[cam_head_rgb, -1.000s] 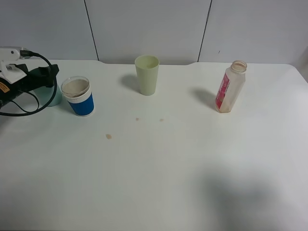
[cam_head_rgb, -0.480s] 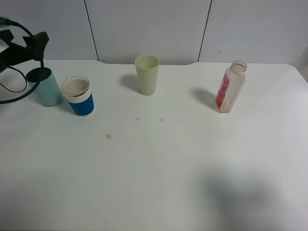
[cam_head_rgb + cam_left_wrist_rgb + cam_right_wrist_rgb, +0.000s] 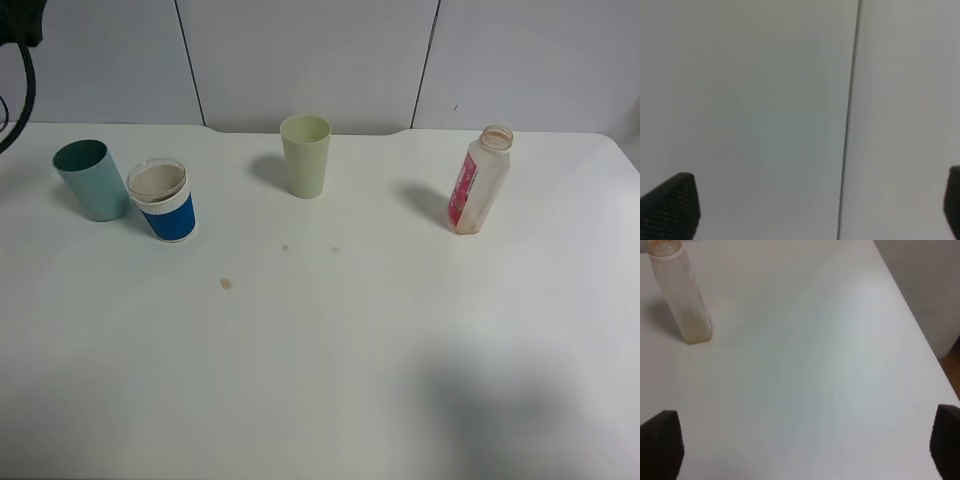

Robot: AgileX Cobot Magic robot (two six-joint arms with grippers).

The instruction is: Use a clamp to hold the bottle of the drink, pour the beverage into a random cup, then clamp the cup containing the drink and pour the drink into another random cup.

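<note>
mostly out of overhead frame: left hand [image 3: 815,205] spread, empty; right hand [image 3: 805,440] likewise, bottle [image 3: 681,292] apart.

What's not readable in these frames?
- Left gripper: in the exterior high view the top left edge cuts off all but a cable and a dark piece of its body; its wrist view shows fingertips against wall panels.
- Teal cup: dark inside, contents unreadable.
- Bottle: label print too small; the right wrist view shows only its unlabelled side.

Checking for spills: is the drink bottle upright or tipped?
Upright: the bottle stands on its base on the table, uncapped mouth upward.
</note>
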